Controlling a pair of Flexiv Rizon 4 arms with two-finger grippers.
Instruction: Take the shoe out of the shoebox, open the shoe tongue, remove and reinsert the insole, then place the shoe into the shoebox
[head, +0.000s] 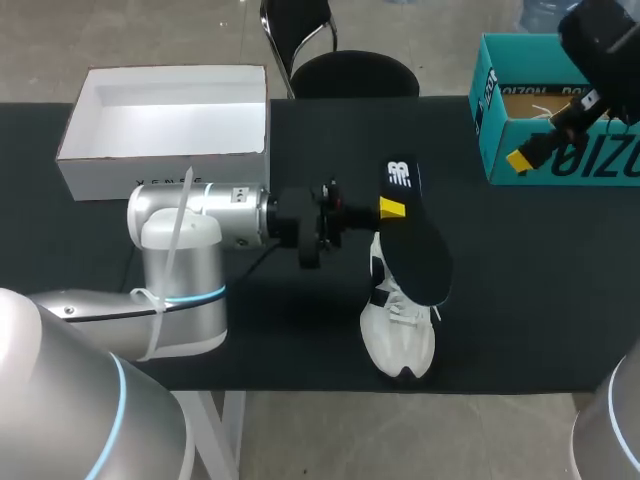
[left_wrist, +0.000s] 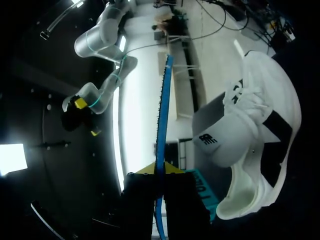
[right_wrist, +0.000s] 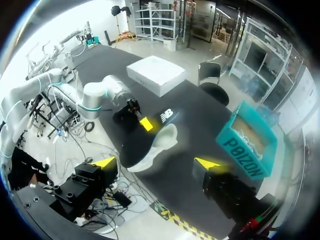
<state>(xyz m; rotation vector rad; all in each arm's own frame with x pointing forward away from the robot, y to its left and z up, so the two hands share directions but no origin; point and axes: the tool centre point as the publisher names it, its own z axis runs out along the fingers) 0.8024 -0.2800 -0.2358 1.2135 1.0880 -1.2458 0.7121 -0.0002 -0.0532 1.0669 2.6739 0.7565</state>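
My left gripper is shut on a black insole and holds it in the air just above the white shoe. The shoe lies on the black table near its front edge. In the left wrist view the insole shows edge-on as a thin blue strip between the yellow tips of that gripper, with the shoe beside it, its tongue lifted. My right gripper hangs open over the teal shoebox at the back right. Its wrist view looks down past its own gripper on the shoe and the shoebox.
A white open box stands at the back left of the table. A black chair stands behind the table's far edge.
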